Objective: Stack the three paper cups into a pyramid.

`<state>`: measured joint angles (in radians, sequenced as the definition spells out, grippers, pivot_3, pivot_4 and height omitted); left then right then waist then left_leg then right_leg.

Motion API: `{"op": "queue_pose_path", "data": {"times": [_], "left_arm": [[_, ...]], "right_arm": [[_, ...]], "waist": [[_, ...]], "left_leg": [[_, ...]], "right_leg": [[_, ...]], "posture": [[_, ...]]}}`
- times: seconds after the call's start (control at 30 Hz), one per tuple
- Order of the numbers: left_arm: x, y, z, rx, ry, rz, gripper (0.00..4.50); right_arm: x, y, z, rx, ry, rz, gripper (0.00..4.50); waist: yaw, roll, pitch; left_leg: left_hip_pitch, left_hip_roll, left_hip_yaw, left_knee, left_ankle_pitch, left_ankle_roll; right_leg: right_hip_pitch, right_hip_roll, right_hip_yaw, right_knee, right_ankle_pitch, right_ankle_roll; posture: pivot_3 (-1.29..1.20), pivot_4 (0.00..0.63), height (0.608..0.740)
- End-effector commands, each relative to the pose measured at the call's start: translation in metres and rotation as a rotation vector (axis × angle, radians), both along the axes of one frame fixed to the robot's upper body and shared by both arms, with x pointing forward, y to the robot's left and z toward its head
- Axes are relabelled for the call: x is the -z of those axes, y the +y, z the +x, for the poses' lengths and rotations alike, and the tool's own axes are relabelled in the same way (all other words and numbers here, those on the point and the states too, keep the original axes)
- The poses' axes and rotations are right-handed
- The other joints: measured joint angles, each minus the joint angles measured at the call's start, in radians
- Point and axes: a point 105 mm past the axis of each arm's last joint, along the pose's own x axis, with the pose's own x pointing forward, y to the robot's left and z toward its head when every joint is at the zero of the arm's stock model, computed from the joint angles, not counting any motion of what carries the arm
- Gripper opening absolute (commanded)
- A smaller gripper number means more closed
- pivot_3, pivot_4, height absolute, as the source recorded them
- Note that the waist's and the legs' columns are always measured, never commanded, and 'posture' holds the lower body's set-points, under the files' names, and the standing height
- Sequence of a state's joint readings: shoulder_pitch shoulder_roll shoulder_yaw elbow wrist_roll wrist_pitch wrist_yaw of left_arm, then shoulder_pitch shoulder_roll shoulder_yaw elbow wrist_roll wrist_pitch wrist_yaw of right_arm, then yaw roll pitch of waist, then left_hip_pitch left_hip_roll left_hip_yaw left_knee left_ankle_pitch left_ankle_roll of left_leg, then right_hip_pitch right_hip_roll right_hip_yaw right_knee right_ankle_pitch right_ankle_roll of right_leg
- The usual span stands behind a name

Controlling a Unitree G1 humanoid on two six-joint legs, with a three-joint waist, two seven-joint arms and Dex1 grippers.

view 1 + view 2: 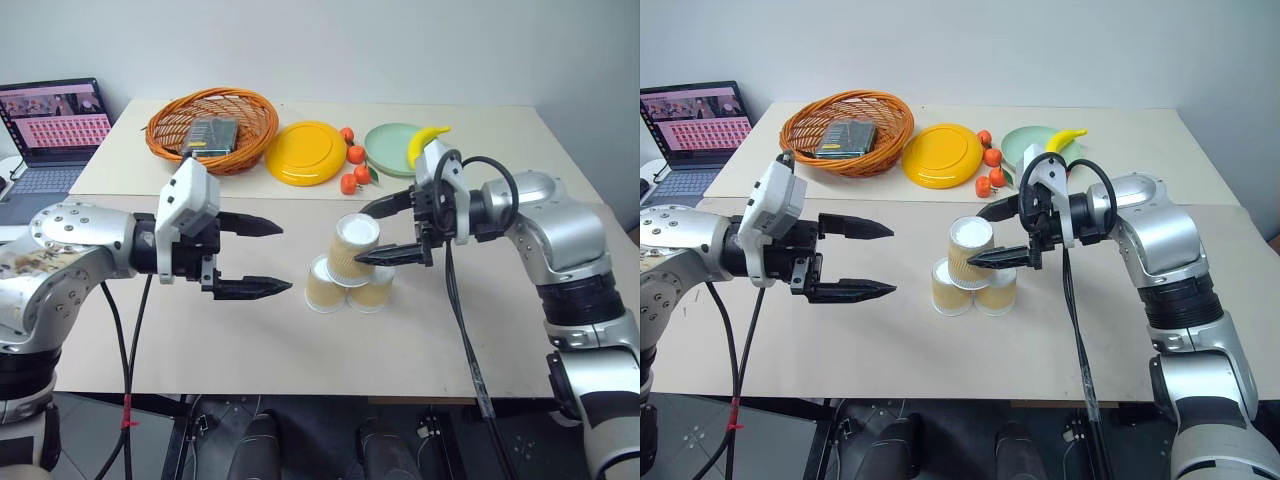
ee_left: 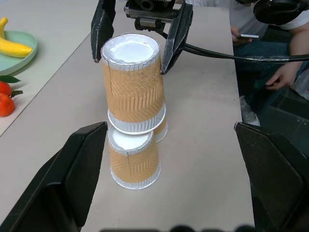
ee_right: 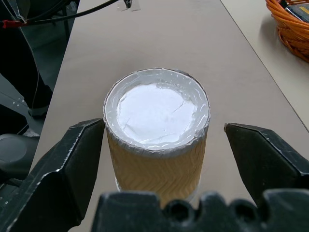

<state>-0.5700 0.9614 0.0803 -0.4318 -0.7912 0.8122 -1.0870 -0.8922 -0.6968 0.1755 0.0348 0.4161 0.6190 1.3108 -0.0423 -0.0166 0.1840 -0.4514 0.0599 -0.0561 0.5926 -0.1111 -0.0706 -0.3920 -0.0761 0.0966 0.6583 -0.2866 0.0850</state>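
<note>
Left gripper (image 1: 262, 257) waits at nine o'clock, fingers wide, empty. Right gripper (image 1: 385, 232) fingers straddle, apart, the upturned tan paper top cup (image 1: 354, 246) bridging two base cups (image 1: 347, 287) on the desk (image 1: 250, 340).

Silver rounded arm shells, black joint bands. White boxy wrist housing above left end effector (image 1: 262, 257); right end effector (image 1: 381, 232) black, pointed fingers. Black cables looped off both wrists.

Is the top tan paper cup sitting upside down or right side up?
Upside down: the top tan paper cup shows its closed white base upward.
</note>
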Motion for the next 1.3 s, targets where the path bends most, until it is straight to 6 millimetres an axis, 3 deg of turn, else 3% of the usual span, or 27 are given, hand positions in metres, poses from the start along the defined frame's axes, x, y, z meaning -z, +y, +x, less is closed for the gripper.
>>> {"op": "queue_pose_path", "data": {"times": [0.03, 0.17, 0.43, 0.53, 0.6, 0.67, 0.77, 0.87, 1.03, 1.3], "left_arm": [[-0.005, -0.004, -0.003, 0.019, -0.028, -0.005, 4.50], [-0.005, -0.004, -0.002, 0.016, -0.028, -0.008, 4.50], [-0.005, -0.001, 0.000, 0.003, -0.022, -0.016, 4.50], [-0.006, 0.000, 0.002, -0.018, -0.013, -0.030, 4.50], [-0.007, 0.002, 0.005, -0.051, 0.008, -0.048, 4.50], [-0.009, 0.006, 0.010, -0.095, 0.018, -0.069, 4.50], [-0.012, 0.018, 0.019, -0.211, -0.046, -0.094, 4.50], [-0.002, 0.032, 0.024, -0.295, -0.088, -0.069, 4.50], [0.009, 0.037, 0.024, -0.348, -0.079, -0.113, 4.50], [0.029, 0.044, 0.031, -0.425, -0.073, -0.136, 4.50]], "right_arm": [[-0.020, -0.008, -0.002, 0.001, -0.056, 0.029, 4.43], [-0.034, -0.013, -0.003, -0.001, -0.069, 0.051, 4.43], [-0.094, -0.023, -0.012, -0.023, -0.115, 0.212, 4.43], [-0.107, -0.034, -0.011, 0.004, -0.171, 0.217, 4.43], [-0.109, -0.054, -0.003, 0.073, -0.234, 0.178, 4.43], [-0.102, -0.082, 0.006, 0.168, -0.258, 0.122, 4.43], [-0.073, -0.125, 0.014, 0.315, -0.229, 0.045, 4.43], [-0.045, -0.148, 0.008, 0.401, -0.164, 0.144, 4.43], [-0.014, -0.148, -0.012, 0.429, -0.103, 0.204, 4.43], [-0.005, -0.131, -0.021, 0.454, -0.067, 0.261, 4.43]], "waist": [[0.000, 0.000, 0.000], [0.000, 0.000, 0.000], [-0.001, 0.000, 0.001], [0.001, -0.001, 0.001], [0.003, -0.001, 0.001], [0.009, -0.002, 0.002], [0.012, -0.005, 0.003], [0.007, -0.005, 0.003], [-0.004, -0.001, 0.005], [-0.003, -0.003, 0.005]], "left_leg": [[0.000, 0.000, 0.000, 0.000, 0.000, 0.000], [0.000, 0.000, 0.000, 0.000, 0.000, 0.000], [0.000, 0.000, 0.000, 0.000, 0.000, 0.000], [0.000, 0.000, 0.000, -0.001, 0.000, 0.000], [0.000, 0.000, 0.000, -0.001, 0.000, 0.000], [0.000, 0.000, 0.000, 0.000, 0.000, 0.000], [0.000, 0.000, 0.000, -0.001, 0.000, 0.000], [0.000, 0.000, 0.001, -0.002, -0.001, 0.001], [0.000, 0.000, 0.001, -0.001, -0.001, 0.001], [0.006, 0.000, 0.001, 0.001, 0.000, 0.000]], "right_leg": [[0.000, 0.000, 0.000, 0.000, 0.000, 0.000], [0.000, 0.000, 0.000, 0.000, 0.000, 0.000], [0.000, 0.000, 0.000, 0.000, 0.000, 0.000], [0.000, 0.000, 0.000, -0.001, 0.000, 0.000], [0.000, 0.000, 0.000, -0.001, 0.000, 0.000], [0.000, -0.001, 0.000, -0.001, 0.000, 0.000], [0.000, -0.001, 0.000, -0.002, 0.000, 0.000], [0.001, -0.001, 0.000, -0.003, -0.001, 0.000], [0.000, -0.001, 0.001, 0.002, -0.002, -0.001], [0.004, 0.000, 0.001, 0.003, -0.005, 0.003]], "posture": [[0.00, 0.150, 0.732], [0.00, 0.150, 0.732], [0.00, 0.150, 0.732], [0.00, 0.150, 0.732], [0.00, 0.150, 0.732], [0.00, 0.150, 0.732], [0.00, 0.150, 0.732], [0.00, 0.150, 0.732], [0.00, 0.150, 0.732], [0.00, 0.150, 0.732]]}}
